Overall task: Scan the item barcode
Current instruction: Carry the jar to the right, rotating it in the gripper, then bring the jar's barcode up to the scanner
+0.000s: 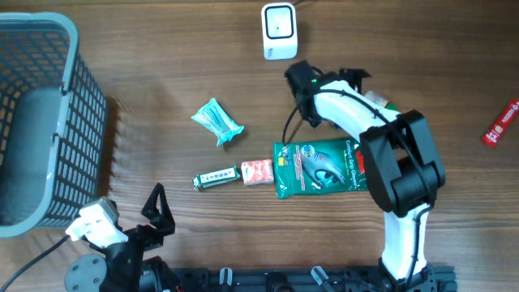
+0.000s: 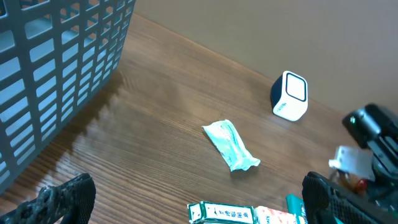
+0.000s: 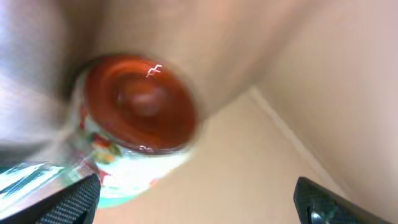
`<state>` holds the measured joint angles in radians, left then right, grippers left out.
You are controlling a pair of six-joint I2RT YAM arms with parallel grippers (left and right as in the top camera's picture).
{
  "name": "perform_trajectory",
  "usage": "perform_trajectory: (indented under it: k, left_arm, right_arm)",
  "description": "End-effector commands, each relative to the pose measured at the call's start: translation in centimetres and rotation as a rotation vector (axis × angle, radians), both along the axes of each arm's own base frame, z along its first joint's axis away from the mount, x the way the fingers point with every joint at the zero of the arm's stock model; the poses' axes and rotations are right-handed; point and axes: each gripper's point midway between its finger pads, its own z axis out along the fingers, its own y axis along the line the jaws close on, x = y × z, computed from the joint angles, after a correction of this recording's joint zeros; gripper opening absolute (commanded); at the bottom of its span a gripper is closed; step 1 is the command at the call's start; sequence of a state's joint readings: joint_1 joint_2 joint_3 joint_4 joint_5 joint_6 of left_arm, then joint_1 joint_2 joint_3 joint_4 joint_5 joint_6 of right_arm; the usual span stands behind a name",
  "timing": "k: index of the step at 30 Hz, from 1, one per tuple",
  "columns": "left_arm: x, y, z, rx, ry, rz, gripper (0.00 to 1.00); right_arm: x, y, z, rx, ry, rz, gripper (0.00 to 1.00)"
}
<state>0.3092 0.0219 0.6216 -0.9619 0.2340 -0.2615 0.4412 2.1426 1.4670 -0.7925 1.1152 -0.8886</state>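
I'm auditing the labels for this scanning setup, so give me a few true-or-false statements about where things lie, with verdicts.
1. The white scanner stands on the far side of the table, apart from the packets. True.
2. The teal packet lies inside the basket. False: it lies on the table, outside the basket.
3. The left gripper has its jaws open and holds nothing. True.
4. In the overhead view, the green package lies left of the red-and-white packet. False: it lies right of it, close beside it.
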Motion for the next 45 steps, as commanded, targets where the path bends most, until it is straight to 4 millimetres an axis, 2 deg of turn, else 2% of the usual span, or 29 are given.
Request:
perform_trajectory:
  k: [1, 3, 4, 7, 8, 9, 11, 14, 16, 21, 24, 26, 28, 30, 32, 34, 35, 37, 38, 39, 40, 43, 45]
  left_arm:
    - [0.0, -0.1, 0.0, -0.008, -0.001, -0.004, 1.0]
    - [0.0, -0.1, 0.0, -0.008, -0.001, -0.004, 1.0]
    - [0.0, -0.1, -0.1, -0.009, 0.0, -0.004, 1.0]
    - [0.0, -0.1, 0.0, -0.008, -0.001, -0.004, 1.0]
    - [0.0, -0.1, 0.0, -0.008, -0.001, -0.004, 1.0]
    - [0.0, -0.1, 0.0, -0.008, -0.001, -0.004, 1.0]
    - [0.0, -0.1, 0.0, -0.008, -0.001, -0.004, 1.0]
    - [0.0, -0.1, 0.0, -0.008, -0.001, -0.004, 1.0]
    - [0.0, -0.1, 0.0, -0.008, -0.001, -0.004, 1.0]
    - [0.0, -0.1, 0.0, -0.008, -0.001, -0.004, 1.0]
    - [0.0, -0.1, 0.0, -0.008, -0.001, -0.004, 1.0]
    - [0.0, -0.1, 0.0, -0.008, -0.001, -0.004, 1.0]
    - [0.0, -0.1, -0.1, -0.009, 0.0, -0.004, 1.0]
    - [0.0, -0.1, 0.0, -0.008, -0.001, -0.004, 1.0]
    - [0.0, -0.1, 0.0, -0.008, -0.001, -0.004, 1.0]
    - [0.0, -0.1, 0.0, -0.008, -0.001, -0.004, 1.0]
    - [0.0, -0.1, 0.0, -0.008, -0.001, -0.004, 1.0]
    - [0.0, -0.1, 0.0, -0.008, -0.001, -0.004, 1.0]
    - [0.0, -0.1, 0.0, -0.008, -0.001, -0.004, 1.0]
    - [0.0, -0.1, 0.0, -0.008, -0.001, -0.004, 1.0]
    - [0.0, -0.1, 0.0, -0.008, -0.001, -0.004, 1.0]
    - [0.0, -0.1, -0.1, -0.009, 0.0, -0.004, 1.0]
    - [0.0, -0.1, 0.0, -0.008, -0.001, -0.004, 1.0]
  right_arm:
    - [2.6, 1.5, 7.2, 0.003, -0.283, -0.004, 1.0]
    - [3.8, 2.9, 10.2, 0.1, -0.472, -0.014, 1.0]
    - [4.0, 3.6, 12.7, 0.178, -0.6, -0.027, 1.0]
    - [3.6, 4.0, 15.5, 0.315, -0.76, -0.061, 1.0]
    - [3.3, 4.1, 17.0, 0.444, -0.868, -0.101, 1.0]
    - [2.7, 4.5, 17.6, 0.617, -0.934, -0.15, 1.0]
    - [1.5, 6.5, 16.0, 0.926, -0.83, -0.22, 1.0]
    - [-1.2, 11.9, 12.4, 1.431, -0.404, -0.331, 1.0]
    - [-1.9, 12.0, 11.5, 1.546, -0.283, -0.404, 1.0]
    - [-1.5, 5.6, 9.7, 1.517, -0.344, -0.599, 1.0]
    - [-1.4, 2.7, 9.0, 1.537, -0.426, -0.765, 1.0]
    - [-0.8, 2.4, 9.4, 1.559, -0.454, -0.768, 1.0]
    - [0.6, 3.4, 10.4, 1.64, -0.468, -0.708, 1.0]
    - [0.6, 3.6, 10.4, 1.632, -0.437, -0.649, 1.0]
    - [0.1, 3.5, 9.5, 1.625, -0.425, -0.685, 1.0]
    - [-0.7, 3.2, 8.6, 1.638, -0.472, -0.882, 1.0]
    - [-1.8, 2.5, 7.9, 1.621, -0.56, -1.122, 1.0]
    - [-5.6, 1.1, 6.3, 1.469, -0.737, -1.634, 1.0]
    - [-6.4, 1.1, 6.0, 1.431, -0.777, -1.748, 1.0]
    - [-6.8, 1.3, 5.9, 1.417, -0.803, -1.829, 1.0]
    - [-6.4, 1.4, 6.0, 1.437, -0.809, -1.835, 1.0]
    - [-4.0, 1.3, 6.7, 1.528, -0.872, -1.773, 1.0]
    - [-3.8, 1.2, 6.7, 1.526, -0.883, -1.743, 1.0]
